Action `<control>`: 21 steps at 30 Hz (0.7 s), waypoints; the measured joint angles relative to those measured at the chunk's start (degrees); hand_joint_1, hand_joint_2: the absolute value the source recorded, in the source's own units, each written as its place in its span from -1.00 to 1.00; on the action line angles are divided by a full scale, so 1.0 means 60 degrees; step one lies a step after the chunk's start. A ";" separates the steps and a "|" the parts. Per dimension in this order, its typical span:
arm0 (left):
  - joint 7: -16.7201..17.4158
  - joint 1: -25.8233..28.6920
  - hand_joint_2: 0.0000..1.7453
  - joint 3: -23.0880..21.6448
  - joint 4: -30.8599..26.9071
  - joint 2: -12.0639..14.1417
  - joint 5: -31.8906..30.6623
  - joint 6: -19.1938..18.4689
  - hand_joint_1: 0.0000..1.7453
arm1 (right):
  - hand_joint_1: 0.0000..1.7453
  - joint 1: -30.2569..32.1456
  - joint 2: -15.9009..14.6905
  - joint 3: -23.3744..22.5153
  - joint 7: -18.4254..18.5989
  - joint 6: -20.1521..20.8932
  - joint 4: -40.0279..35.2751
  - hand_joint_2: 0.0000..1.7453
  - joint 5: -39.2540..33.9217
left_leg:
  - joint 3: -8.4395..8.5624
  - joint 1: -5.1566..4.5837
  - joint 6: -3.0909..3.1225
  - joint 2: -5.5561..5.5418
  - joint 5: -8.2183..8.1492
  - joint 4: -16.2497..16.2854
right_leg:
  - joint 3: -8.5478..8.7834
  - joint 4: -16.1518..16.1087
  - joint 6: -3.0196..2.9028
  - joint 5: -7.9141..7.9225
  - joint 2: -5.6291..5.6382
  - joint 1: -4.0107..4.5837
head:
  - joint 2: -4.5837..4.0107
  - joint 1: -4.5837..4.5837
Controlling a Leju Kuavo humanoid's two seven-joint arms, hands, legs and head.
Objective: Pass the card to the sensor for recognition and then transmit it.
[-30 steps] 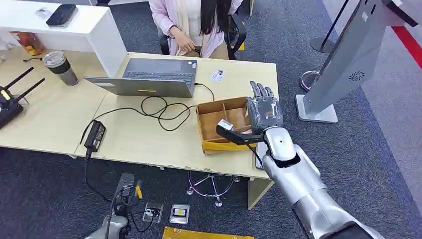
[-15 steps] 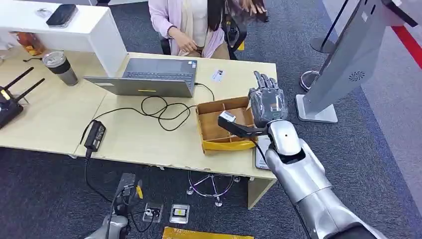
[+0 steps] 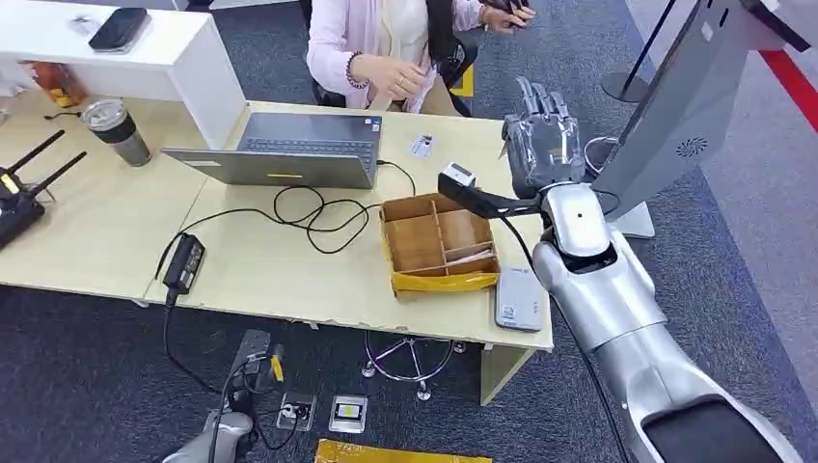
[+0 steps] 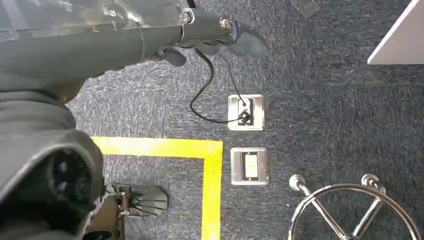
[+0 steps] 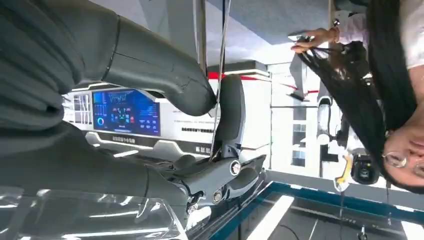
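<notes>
My right hand (image 3: 540,145) is up above the far right corner of the table (image 3: 116,231), fingers pointing up and away from me, its back turned to my head camera. In the right wrist view a thin card (image 5: 218,75) shows edge-on, pinched between the thumb and the fingers. Its long axis runs across the fingers, so it stands roughly upright, though its face is hidden from me.

The flat grey reader (image 3: 519,299), which I take for the sensor, lies on the table's near right corner. That puts it well below the hand and nearer to me, just right of the box (image 3: 439,246). The person (image 3: 386,48) sits at the far side, left of the hand and fairly close to it. I judge the hand better placed for a handover than for a scan. A scan would mean dropping back toward me and tipping the card flat; a handover only needs a reach far and left.

My left hand (image 4: 45,150) hangs by the floor (image 4: 325,125), well away from both; whether it is spread or curled I cannot tell
</notes>
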 joint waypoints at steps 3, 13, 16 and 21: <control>0.0000 -0.0029 -1.00 0.0000 0.0000 -0.0011 0.0000 -0.0004 -1.00 | 1.00 -0.0114 0.0069 -0.0011 -0.0022 -0.0036 0.0233 1.00 -0.0011 | 0.0000 0.0000 0.0000 0.0000 0.0000 0.0000 | -0.0001 0.0000 0.0000 0.0000 -0.0001 0.0000 | 0.0000 -0.0004; 0.0106 -0.0091 -1.00 0.0004 0.0000 -0.0051 0.0047 0.0014 -1.00 | 1.00 -0.0222 0.0386 -0.0011 -0.0135 -0.0185 0.1012 1.00 -0.0007 | -0.0004 0.0000 0.0000 0.0000 0.0000 0.0000 | -0.0004 0.0000 0.0000 0.0000 -0.0002 0.0000 | 0.0000 0.0000; 0.0106 -0.0091 -1.00 0.0004 0.0000 -0.0051 0.0073 0.0026 -1.00 | 1.00 -0.0225 0.0452 -0.0007 -0.0171 -0.0218 0.1129 1.00 -0.0007 | -0.0005 0.0000 0.0000 -0.0001 0.0000 0.0000 | -0.0003 0.0000 0.0000 0.0000 -0.0003 0.0000 | 0.0000 -0.0004; 0.0109 -0.0092 -1.00 0.0004 0.0000 -0.0051 0.0077 0.0026 -1.00 | 1.00 -0.0234 0.0539 -0.0007 -0.0189 -0.0226 0.1351 1.00 -0.0011 | -0.0005 0.0000 0.0000 0.0000 0.0000 0.0000 | -0.0004 0.0000 0.0000 0.0000 -0.0001 0.0000 | 0.0000 -0.0004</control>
